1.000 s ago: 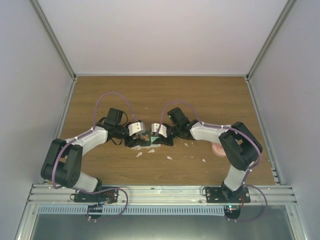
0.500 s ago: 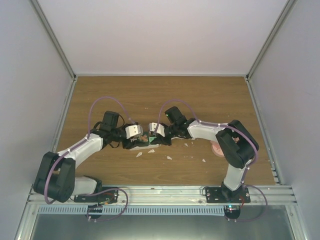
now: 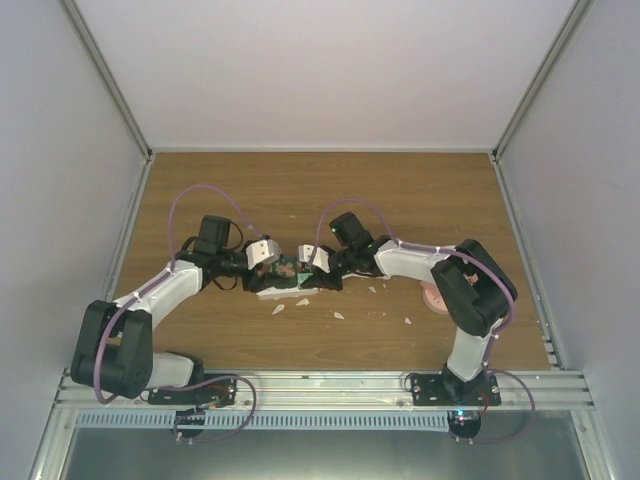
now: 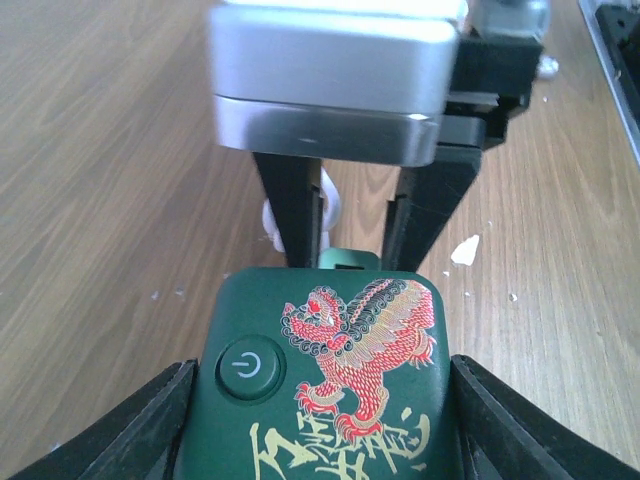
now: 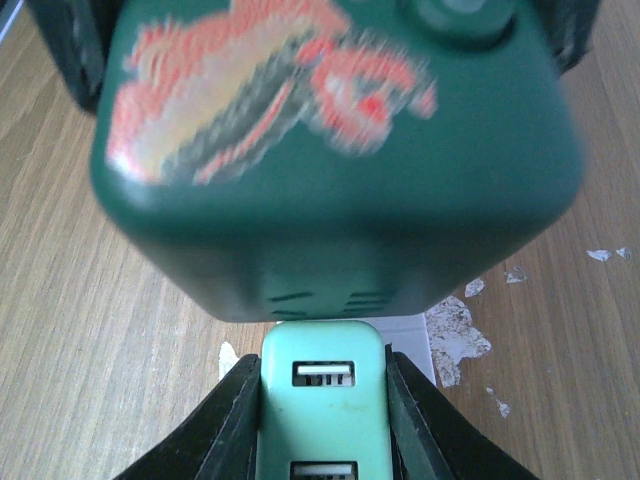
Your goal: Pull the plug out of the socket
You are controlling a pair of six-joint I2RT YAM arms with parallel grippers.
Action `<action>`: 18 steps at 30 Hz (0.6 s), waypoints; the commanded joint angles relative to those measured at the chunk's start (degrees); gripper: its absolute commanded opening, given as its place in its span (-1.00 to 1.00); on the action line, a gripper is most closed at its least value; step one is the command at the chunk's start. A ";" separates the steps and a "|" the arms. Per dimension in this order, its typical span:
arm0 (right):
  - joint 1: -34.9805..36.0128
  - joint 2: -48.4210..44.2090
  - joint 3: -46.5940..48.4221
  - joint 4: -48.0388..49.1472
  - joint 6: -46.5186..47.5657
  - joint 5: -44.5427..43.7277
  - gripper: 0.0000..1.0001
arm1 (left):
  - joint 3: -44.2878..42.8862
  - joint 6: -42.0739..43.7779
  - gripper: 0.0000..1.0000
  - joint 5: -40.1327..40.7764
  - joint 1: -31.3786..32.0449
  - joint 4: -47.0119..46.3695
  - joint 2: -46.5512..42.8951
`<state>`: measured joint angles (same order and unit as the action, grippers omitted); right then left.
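Note:
The socket (image 4: 335, 380) is a dark green cube with a red beast and a power button. My left gripper (image 4: 325, 425) is shut on it, one black finger (image 4: 150, 425) at each side. The plug (image 5: 322, 410) is mint green with USB slots. My right gripper (image 5: 322, 415) is shut on it, and its fingers (image 5: 232, 425) press the plug's flanks. The socket is lifted clear above the plug. From above, socket (image 3: 288, 269) and plug (image 3: 303, 271) sit between the left gripper (image 3: 280, 268) and right gripper (image 3: 309, 268) at mid table.
A white power strip (image 3: 288, 292) lies under the grippers. White flakes (image 3: 338, 315) are scattered on the wooden table in front of them. A pink round object (image 3: 434, 297) sits beside the right arm. Grey walls close off both sides.
The left arm's elbow has swung out to the left and the arm has stretched. The socket has moved up and the plug has stayed in place. Both grips are unchanged.

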<state>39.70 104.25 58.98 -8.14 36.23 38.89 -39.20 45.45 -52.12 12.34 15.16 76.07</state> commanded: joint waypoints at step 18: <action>0.21 1.73 0.42 -2.41 0.49 -4.71 -0.96 | -33.42 5.65 -0.31 24.38 -20.27 20.03 16.59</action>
<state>39.70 104.27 59.27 -8.62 36.23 38.70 -64.79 47.44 -41.08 -6.17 29.95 88.75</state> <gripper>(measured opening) 0.284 0.606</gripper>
